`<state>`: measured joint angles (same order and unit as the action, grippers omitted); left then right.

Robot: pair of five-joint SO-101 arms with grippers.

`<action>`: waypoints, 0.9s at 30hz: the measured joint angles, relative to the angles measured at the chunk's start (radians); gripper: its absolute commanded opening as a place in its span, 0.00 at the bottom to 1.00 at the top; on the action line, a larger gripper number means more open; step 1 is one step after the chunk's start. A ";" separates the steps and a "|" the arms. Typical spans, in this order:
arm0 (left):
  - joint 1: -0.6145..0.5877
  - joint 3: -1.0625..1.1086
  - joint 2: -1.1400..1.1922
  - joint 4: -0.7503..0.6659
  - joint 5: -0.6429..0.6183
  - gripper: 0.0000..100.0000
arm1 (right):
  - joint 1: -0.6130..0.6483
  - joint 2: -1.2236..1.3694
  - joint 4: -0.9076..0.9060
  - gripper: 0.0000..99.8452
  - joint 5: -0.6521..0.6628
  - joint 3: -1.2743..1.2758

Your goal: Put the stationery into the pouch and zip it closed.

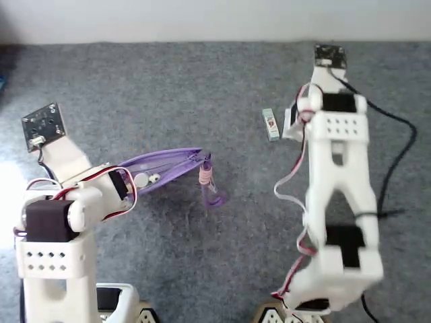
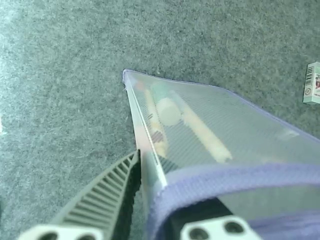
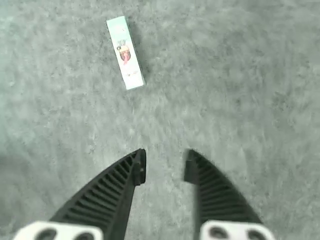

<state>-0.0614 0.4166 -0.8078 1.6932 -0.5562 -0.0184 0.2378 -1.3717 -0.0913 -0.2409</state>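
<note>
The left gripper (image 2: 150,162) is clamped on one end of the purple pouch (image 1: 165,165), which stretches across the grey carpet (image 1: 202,81) with pens (image 2: 205,131) inside. A strap (image 1: 210,185) trails from its far end. The right gripper (image 3: 164,162) hangs partly open, holding nothing, near a small box (image 3: 125,52) that lies well apart from the pouch.

By left arm (image 1: 60,202): purple pouch (image 1: 165,165) (small box (image 1: 271,124) apart).
</note>
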 measured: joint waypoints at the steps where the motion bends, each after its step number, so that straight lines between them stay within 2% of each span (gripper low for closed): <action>1: 0.000 0.000 0.000 0.000 0.000 0.01 | -0.003 0.057 -0.018 0.37 0.000 -0.058; 3: 0.000 0.000 0.000 0.000 0.000 0.01 | -0.005 0.170 -0.060 0.41 0.003 -0.172; 7: 0.000 0.000 0.000 0.000 0.000 0.01 | 0.025 0.368 -0.152 0.41 0.049 -0.407; 16: 0.000 0.000 0.000 0.000 0.000 0.01 | 0.123 0.755 -0.166 0.41 0.121 -0.910; 23: 0.000 0.000 0.000 0.000 0.000 0.01 | 0.146 1.031 -0.161 0.24 0.146 -1.203; 27: 0.000 0.000 0.000 0.000 0.000 0.01 | 0.144 1.126 -0.121 0.21 0.146 -1.266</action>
<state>-0.0614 0.4166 -0.8078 1.6932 -0.5562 0.1258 1.3640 -1.4929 0.0545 -1.5067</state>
